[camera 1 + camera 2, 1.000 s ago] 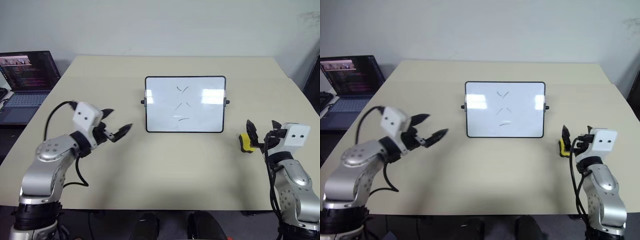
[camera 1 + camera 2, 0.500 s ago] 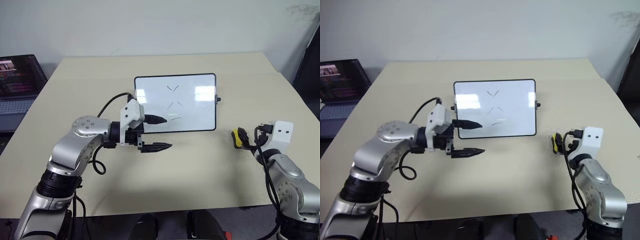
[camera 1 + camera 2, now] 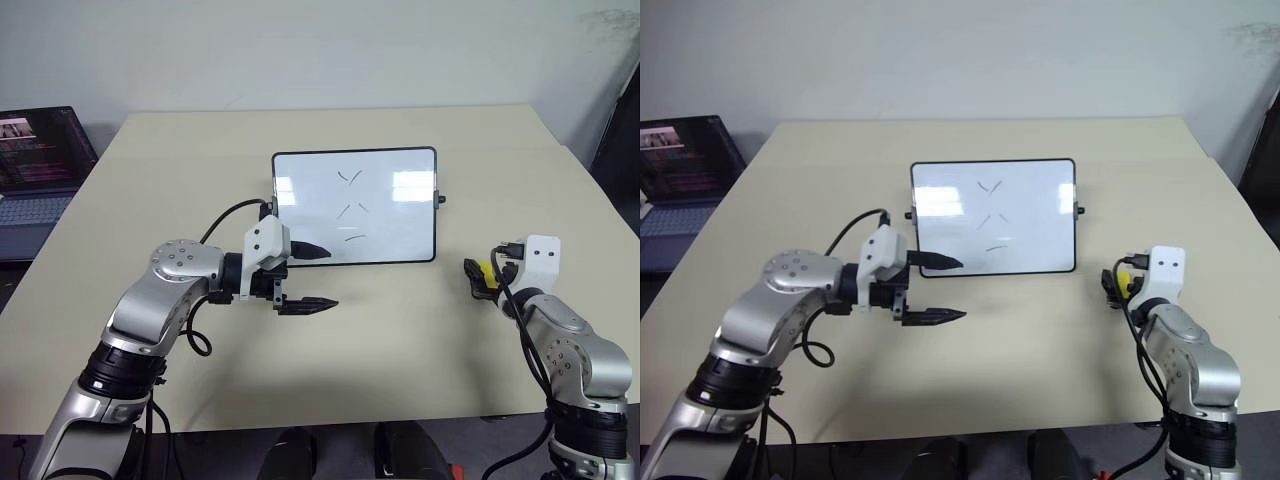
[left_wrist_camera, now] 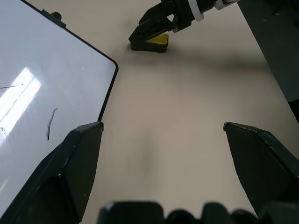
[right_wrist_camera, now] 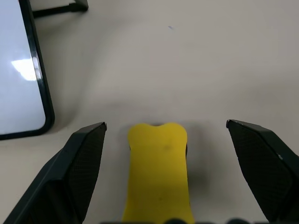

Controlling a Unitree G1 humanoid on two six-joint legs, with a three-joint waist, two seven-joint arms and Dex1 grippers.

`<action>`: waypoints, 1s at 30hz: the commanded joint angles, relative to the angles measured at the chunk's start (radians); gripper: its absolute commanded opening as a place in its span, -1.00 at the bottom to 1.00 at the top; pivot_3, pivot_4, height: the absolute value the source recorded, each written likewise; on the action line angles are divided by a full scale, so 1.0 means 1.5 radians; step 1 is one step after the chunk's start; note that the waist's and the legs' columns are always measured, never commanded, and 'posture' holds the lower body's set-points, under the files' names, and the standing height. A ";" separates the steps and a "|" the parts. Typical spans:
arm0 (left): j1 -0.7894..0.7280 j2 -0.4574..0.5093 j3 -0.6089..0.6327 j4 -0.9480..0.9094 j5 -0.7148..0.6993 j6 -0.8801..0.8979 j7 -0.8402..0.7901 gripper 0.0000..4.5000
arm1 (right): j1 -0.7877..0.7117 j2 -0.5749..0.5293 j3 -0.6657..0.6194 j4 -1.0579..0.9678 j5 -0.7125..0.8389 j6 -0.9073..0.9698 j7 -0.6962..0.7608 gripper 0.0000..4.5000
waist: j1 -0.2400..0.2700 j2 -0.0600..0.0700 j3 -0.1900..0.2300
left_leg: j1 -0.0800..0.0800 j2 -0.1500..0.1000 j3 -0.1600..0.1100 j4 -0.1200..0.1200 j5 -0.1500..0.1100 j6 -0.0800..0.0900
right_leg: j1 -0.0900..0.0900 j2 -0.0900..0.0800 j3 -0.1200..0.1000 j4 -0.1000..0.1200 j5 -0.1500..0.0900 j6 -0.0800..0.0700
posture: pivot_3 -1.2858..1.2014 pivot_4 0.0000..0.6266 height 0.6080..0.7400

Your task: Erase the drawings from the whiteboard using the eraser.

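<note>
At centre frame the whiteboard (image 3: pixel 355 207) stands on the table (image 3: pixel 400 340), its drawings (image 3: pixel 349 208) unerased. Lower right, the eraser (image 5: pixel 159 172) sits between the right gripper (image 5: pixel 166 177)'s wide-spread fingers — untouched by either. Left of centre, the left gripper (image 3: pixel 305 278) hovers open and empty, one finger over the board's lower-left corner.

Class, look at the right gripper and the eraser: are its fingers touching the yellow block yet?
Apart. In the right wrist view the eraser lies on the table between the open right gripper, with bare tabletop showing on both sides between it and the fingers.
</note>
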 commanded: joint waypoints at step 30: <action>0.038 -0.009 0.033 -0.013 0.006 0.001 0.061 1.00 | -0.008 0.000 0.020 -0.008 -0.026 -0.037 0.038 -0.40 | 0.000 0.000 0.000 | 0.001 0.000 0.000 0.002 0.000 0.000 | 0.000 0.000 0.000 0.004 0.000 0.000 | 0.03 -0.52 1.00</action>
